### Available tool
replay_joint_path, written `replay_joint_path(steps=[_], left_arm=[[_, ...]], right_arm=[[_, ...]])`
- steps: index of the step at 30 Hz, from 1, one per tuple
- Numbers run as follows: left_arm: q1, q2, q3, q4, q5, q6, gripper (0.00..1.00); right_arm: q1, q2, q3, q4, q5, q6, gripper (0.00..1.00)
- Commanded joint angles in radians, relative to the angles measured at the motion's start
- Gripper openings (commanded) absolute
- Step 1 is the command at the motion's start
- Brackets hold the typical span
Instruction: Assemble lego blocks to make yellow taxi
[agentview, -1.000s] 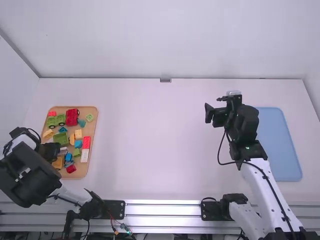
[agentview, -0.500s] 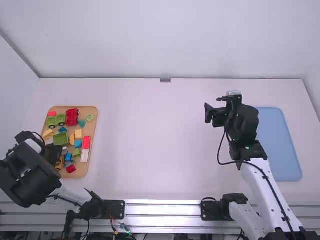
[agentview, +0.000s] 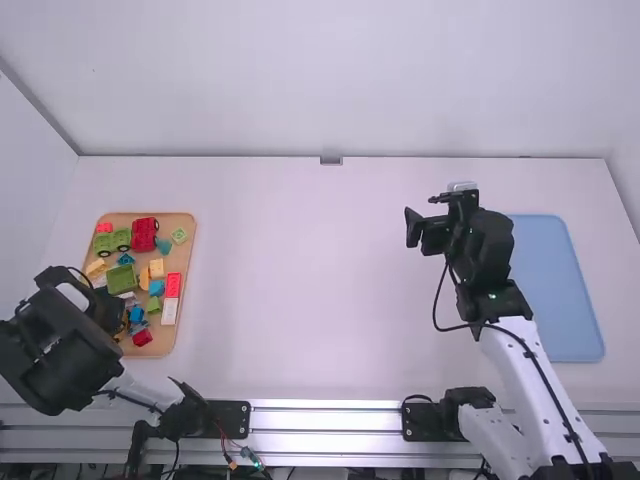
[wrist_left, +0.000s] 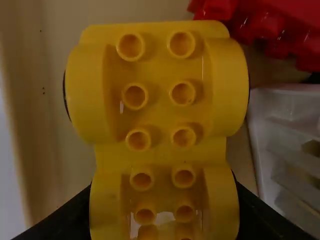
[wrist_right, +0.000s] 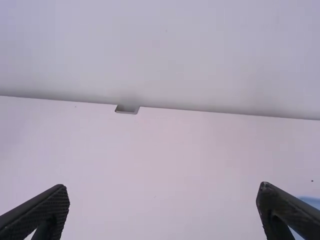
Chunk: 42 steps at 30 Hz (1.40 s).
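The left gripper (wrist_left: 164, 202), the nearer, is apparently pinching the yellow, studded plastic wheel base (wrist_left: 160, 112) by its sides; the long axis is running crosswise to the pinch, at the tan tray (agentview: 187, 250), frame left.

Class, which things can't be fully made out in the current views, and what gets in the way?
- Yellow car base, left wrist view: one end cut off by the view's edge.
- Its wheels, same view: mostly hidden under the fenders.
- Red studded piece, left wrist view: cut off by the edge.
- Tan tray, high view: one corner hidden by the left arm.
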Motion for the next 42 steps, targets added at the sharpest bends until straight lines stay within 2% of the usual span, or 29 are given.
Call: replay_joint_path(steps=[1,5,8,11,14,16,17,18,21,25,27,30,31,32,36,37,42], left_arm=[[-0.002,0.002,-0.004,0.003,-0.01,-0.02,0.55],[0.009,-0.005,0.026,-0.016,0.0,-0.019,0.5],[-0.001,-0.035,0.09,-0.108,-0.001,-0.016,0.44],[-0.023,-0.072,0.145,-0.184,-0.008,-0.003,0.43],[-0.068,-0.126,0.194,-0.23,0.019,0.102,0.45],[-0.134,-0.166,0.229,-0.243,0.123,0.286,0.43],[-0.154,-0.173,0.237,-0.248,0.148,0.328,0.39],[-0.205,-0.185,0.255,-0.265,0.192,0.414,0.37],[-0.326,-0.189,0.295,-0.313,0.206,0.49,0.32],[-0.558,-0.187,0.33,-0.333,0.202,0.634,0.35],[-0.717,-0.177,0.346,-0.324,0.203,0.736,0.36],[-0.898,-0.159,0.356,-0.313,0.202,0.879,0.42],[-0.945,-0.154,0.356,-0.311,0.202,0.926,0.39],[-1.055,-0.138,0.355,-0.311,0.193,1.019,0.34],[-1.269,-0.077,0.355,-0.26,0.097,1.075,0.29],[-1.277,-0.073,0.355,-0.257,0.093,1.079,0.29],[-1.476,0.032,0.355,-0.248,0.077,1.3,0.3]], right_arm=[[0.002,0.003,0.041,0.003,-0.002,0.0,0.99],[0.0,0.003,0.041,0.003,-0.003,0.0,0.99],[-0.007,0.003,0.041,0.006,-0.003,0.0,0.99],[-0.005,0.003,0.041,0.007,-0.003,0.0,0.99],[0.004,0.003,0.041,0.007,-0.003,0.0,0.98],[0.001,0.003,0.041,0.006,-0.003,0.0,0.98],[0.001,0.003,0.041,0.006,-0.003,0.001,0.99],[0.003,0.003,0.041,0.003,-0.003,0.0,0.99],[0.002,0.003,0.041,-0.001,-0.006,0.009,0.98],[0.003,0.003,0.041,-0.001,-0.006,0.012,0.99],[0.003,0.003,0.041,-0.002,-0.006,0.011,0.99],[0.002,0.003,0.041,-0.009,-0.006,0.011,0.98],[0.002,0.003,0.041,-0.011,-0.006,0.011,0.99],[0.002,0.003,0.041,-0.019,-0.006,0.011,0.99],[0.002,0.001,0.041,-0.039,-0.006,0.01,0.99],[0.002,0.001,0.041,-0.04,-0.006,0.011,0.98],[0.0,0.001,0.041,-0.061,-0.005,0.008,0.99]])
